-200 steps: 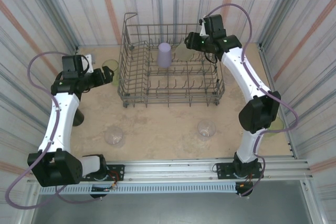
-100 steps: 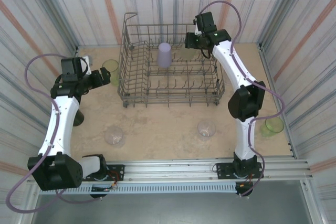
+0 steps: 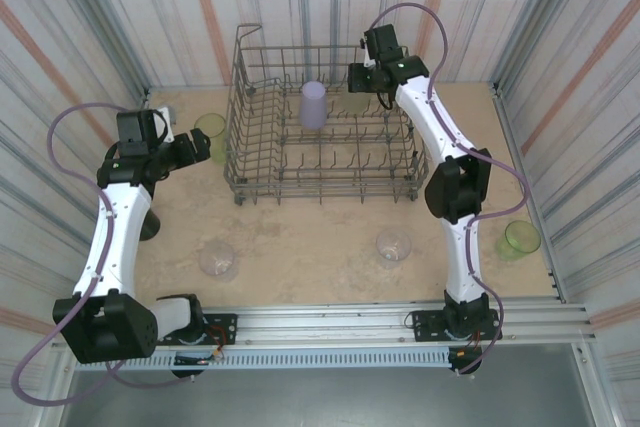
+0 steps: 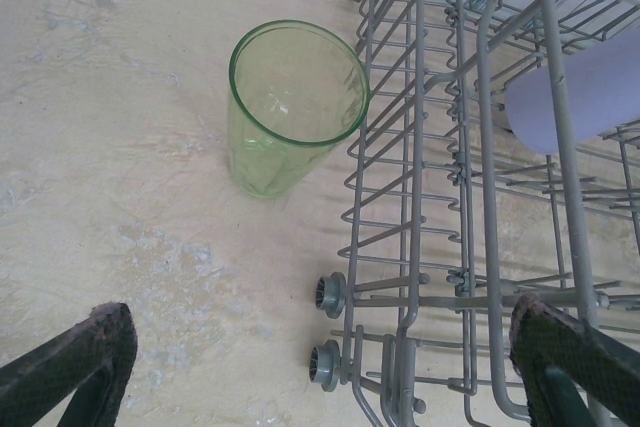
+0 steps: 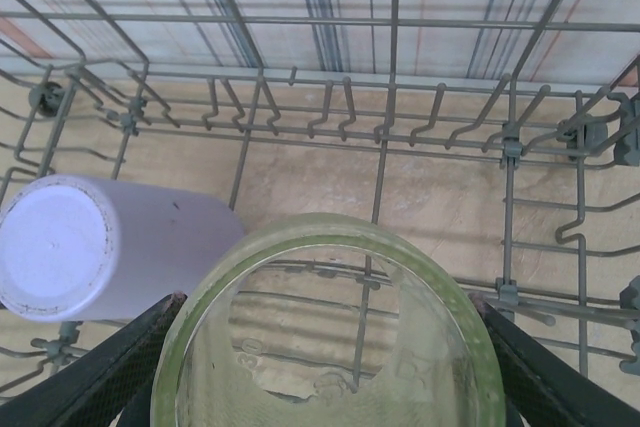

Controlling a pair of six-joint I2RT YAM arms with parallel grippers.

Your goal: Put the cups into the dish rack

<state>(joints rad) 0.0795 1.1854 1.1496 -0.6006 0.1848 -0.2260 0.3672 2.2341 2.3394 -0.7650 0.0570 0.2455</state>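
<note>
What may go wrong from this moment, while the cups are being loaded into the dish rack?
1. The right end effector holds the yellow-green cup over the dish rack, close beside the lavender cup. Lowering it may bump that cup or land it crookedly on the tines.
2. The standing green cup is very near the rack's side wall. The open left end effector may snag the wires when closing around it.
</note>
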